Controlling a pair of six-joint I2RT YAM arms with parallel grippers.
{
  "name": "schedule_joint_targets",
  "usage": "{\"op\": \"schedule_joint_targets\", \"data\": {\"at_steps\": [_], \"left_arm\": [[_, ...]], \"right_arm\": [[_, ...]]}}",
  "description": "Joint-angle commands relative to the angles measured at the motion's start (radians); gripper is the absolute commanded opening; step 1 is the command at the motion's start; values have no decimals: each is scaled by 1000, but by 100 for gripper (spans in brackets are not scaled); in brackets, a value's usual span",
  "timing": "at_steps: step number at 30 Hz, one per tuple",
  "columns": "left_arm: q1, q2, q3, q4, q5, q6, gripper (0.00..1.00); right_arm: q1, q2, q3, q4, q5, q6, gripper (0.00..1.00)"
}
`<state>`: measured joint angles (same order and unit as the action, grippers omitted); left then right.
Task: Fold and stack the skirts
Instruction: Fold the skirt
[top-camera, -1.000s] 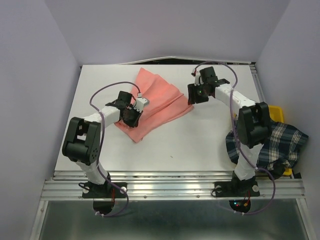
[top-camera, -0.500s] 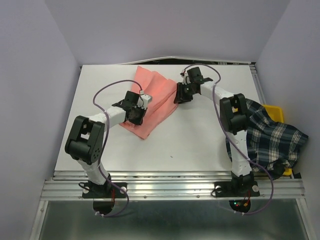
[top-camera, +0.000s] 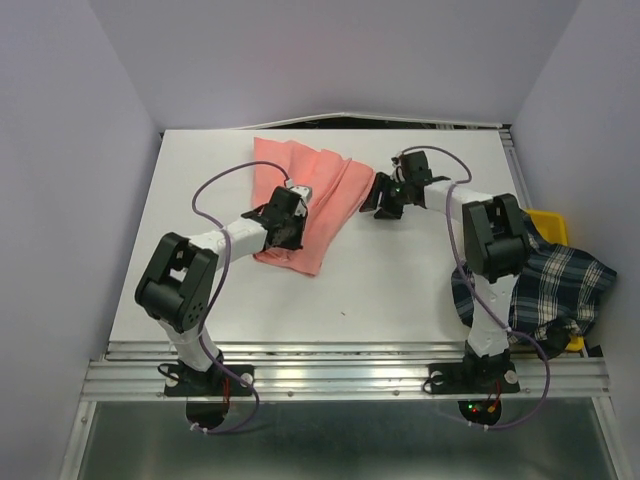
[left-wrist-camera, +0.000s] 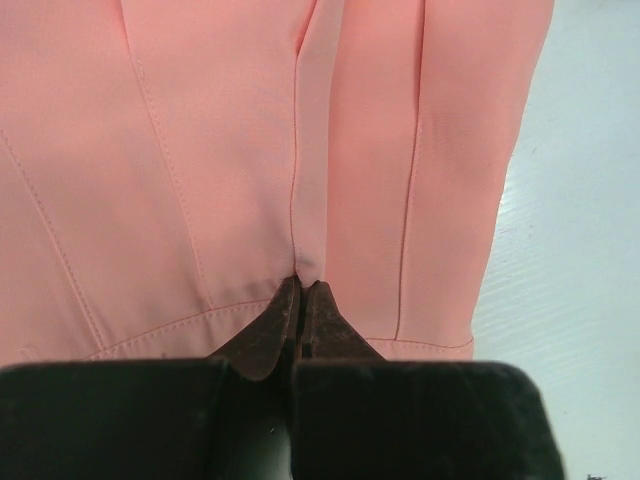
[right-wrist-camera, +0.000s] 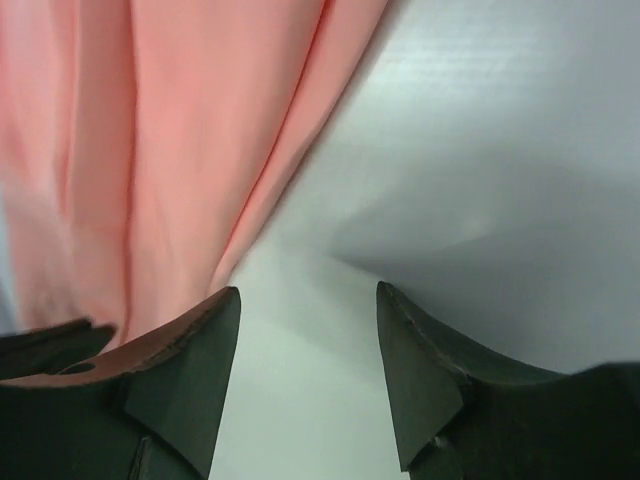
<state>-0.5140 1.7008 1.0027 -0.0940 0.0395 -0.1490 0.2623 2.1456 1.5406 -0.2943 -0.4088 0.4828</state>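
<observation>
The salmon-pink skirt lies folded lengthwise on the white table, running from the far middle toward the centre. My left gripper is shut, pinching a fold of this skirt near its hem; in the left wrist view the closed tips bite a ridge of pink cloth. My right gripper is open and empty, just right of the skirt's edge; in the right wrist view the pink cloth lies to the left of the spread fingers. The plaid skirt hangs over the yellow bin at the right.
The yellow bin sits at the table's right edge, mostly covered by the plaid skirt. Grey walls close in the left, right and back. A metal rail runs along the near edge by the arm bases.
The right gripper has opened a little wider beside the pink skirt. The left gripper has pulled its pinched end rightward. The skirt now lies narrower and more upright.
</observation>
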Motion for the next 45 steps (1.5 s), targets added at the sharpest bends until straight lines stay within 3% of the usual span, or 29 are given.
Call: {"op": "schedule_joint_targets", "data": {"at_steps": [1, 4, 12, 17, 22, 26, 29, 45], "left_arm": [[-12, -38, 36, 23, -13, -86, 0], [-14, -35, 36, 17, -1, -84, 0], [-15, -58, 33, -1, 0, -69, 0], [-15, -87, 34, -19, -3, -57, 0], [-18, -105, 43, -32, 10, -55, 0], [-47, -148, 50, -44, 11, -54, 0], [-80, -171, 47, -62, 3, -55, 0], [-146, -93, 83, -90, 48, -115, 0]], "right_arm": [[44, -133, -293, 254, -237, 206, 63], [122, -148, -414, 400, -289, 238, 64], [239, -64, -458, 465, -301, 267, 62], [239, -55, -488, 468, -263, 289, 55], [249, -58, -510, 457, -210, 293, 32], [259, -23, -484, 465, -216, 277, 9], [259, -18, -473, 457, -205, 263, 1], [259, -42, -484, 394, -216, 223, 1]]}}
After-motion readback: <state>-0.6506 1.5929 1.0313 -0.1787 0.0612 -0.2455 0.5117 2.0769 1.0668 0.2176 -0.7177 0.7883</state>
